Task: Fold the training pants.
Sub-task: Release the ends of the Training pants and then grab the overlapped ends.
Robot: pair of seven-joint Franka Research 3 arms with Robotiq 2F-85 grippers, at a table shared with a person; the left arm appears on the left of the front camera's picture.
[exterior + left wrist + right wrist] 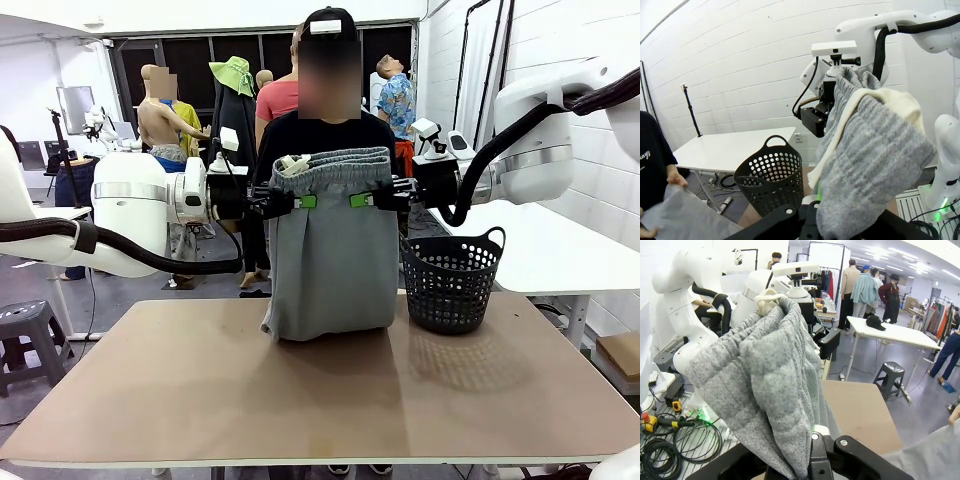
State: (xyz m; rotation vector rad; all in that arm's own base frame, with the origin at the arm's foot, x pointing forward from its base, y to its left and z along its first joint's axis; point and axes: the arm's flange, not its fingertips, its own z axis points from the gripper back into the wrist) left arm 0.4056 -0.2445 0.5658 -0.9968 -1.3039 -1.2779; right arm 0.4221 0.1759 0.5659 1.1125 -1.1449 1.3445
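The light grey training pants (330, 250) hang by their gathered waistband between my two grippers, folded over, with the bottom fold resting on the table (200, 400). My left gripper (305, 201) is shut on the waistband's left side and my right gripper (358, 200) on its right. The left wrist view has the bunched waistband (875, 165) in my left gripper (815, 212). The right wrist view has the waistband (765, 380) in my right gripper (815, 445). Behind the pants, the person's hand (676, 177) holds grey fabric (680, 215).
A black mesh basket (452, 280) stands on the table just right of the pants, close to the right arm. The person stands at the far edge behind the pants. A grey stool (25, 330) sits on the floor at the left. A white side table (560, 250) is at the right.
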